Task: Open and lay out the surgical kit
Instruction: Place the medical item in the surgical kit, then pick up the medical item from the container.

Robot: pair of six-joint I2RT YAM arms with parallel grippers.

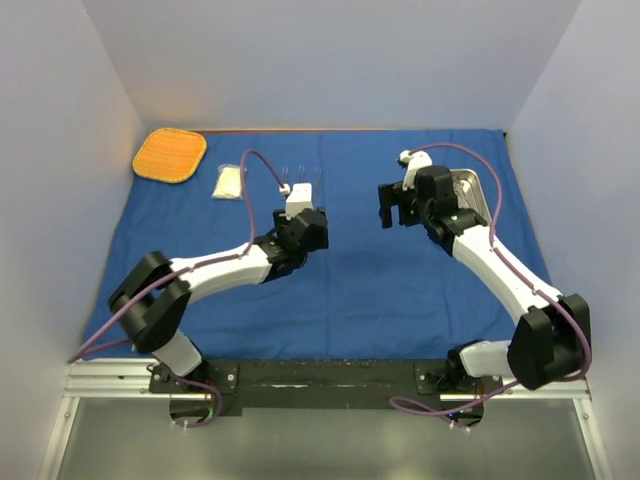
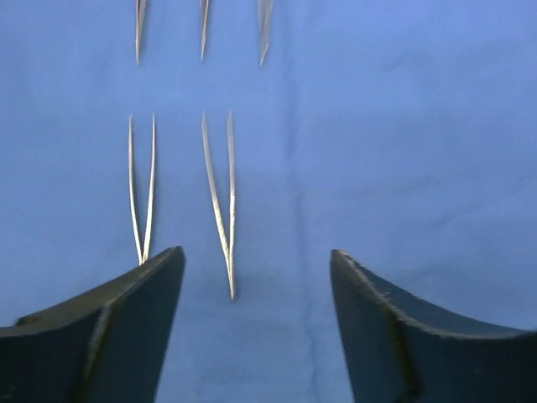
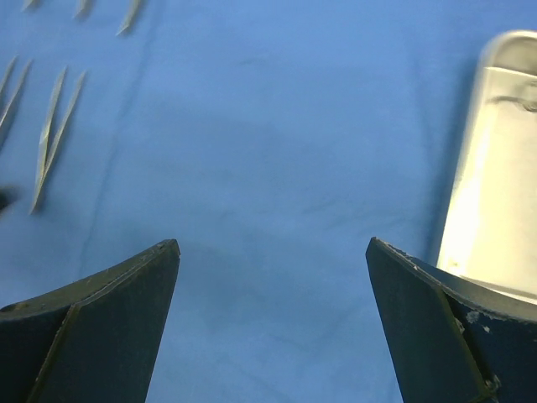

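Note:
The blue cloth wrap (image 1: 380, 290) lies spread flat over the table. On it at the back left is the white gauze pack (image 1: 228, 181), with slim metal instruments (image 1: 303, 174) to its right. The steel tray (image 1: 472, 196) sits at the back right, partly under my right arm. My left gripper (image 1: 299, 193) hovers open just short of the instruments. In the left wrist view two forceps (image 2: 220, 201) (image 2: 141, 193) lie ahead of the left gripper (image 2: 256, 260), nothing held. My right gripper (image 1: 395, 207) (image 3: 273, 248) is open over bare cloth, with the tray (image 3: 495, 168) to its right.
An orange rounded-square mat (image 1: 170, 154) lies at the back left corner, on the cloth. Three more instrument tips (image 2: 204, 25) show in a farther row. Grey walls close in the left, right and back. The arm bases stand on the near rail (image 1: 320, 375).

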